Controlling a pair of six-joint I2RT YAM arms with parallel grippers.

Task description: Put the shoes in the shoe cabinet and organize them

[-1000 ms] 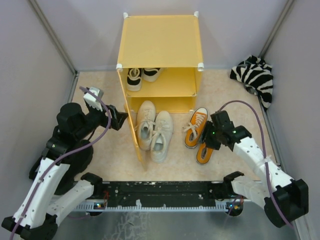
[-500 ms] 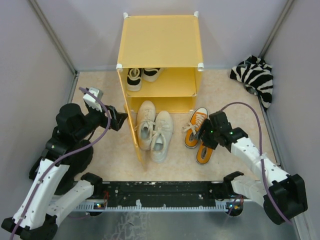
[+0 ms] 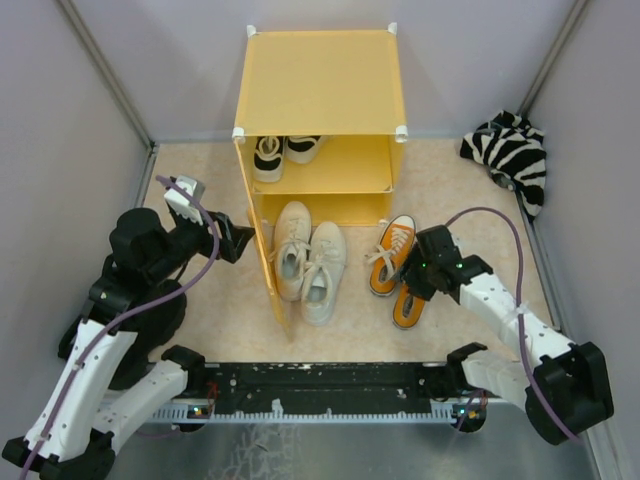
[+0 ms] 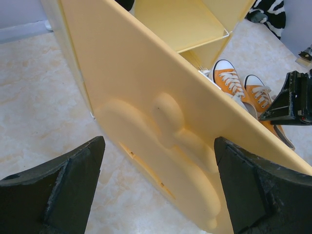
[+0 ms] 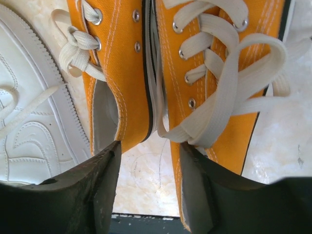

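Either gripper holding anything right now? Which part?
Nothing held: left fingers spread open facing the cabinet door; right fingers straddle the adjoining inner walls of the orange sneakers, not clamped.

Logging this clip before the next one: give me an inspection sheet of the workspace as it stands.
Surface: beige floor, no spills seen.
Job's things: cabinet, door open; black shoes on upper shelf; white shoes and orange shoes on floor in front.
Clutter: zebra bundle, back right corner.
Grippers: left gripper open, facing door; right gripper open over orange shoes.
Cables: purple cables along both arms, no snag seen.
Surroundings: grey walls on three sides.
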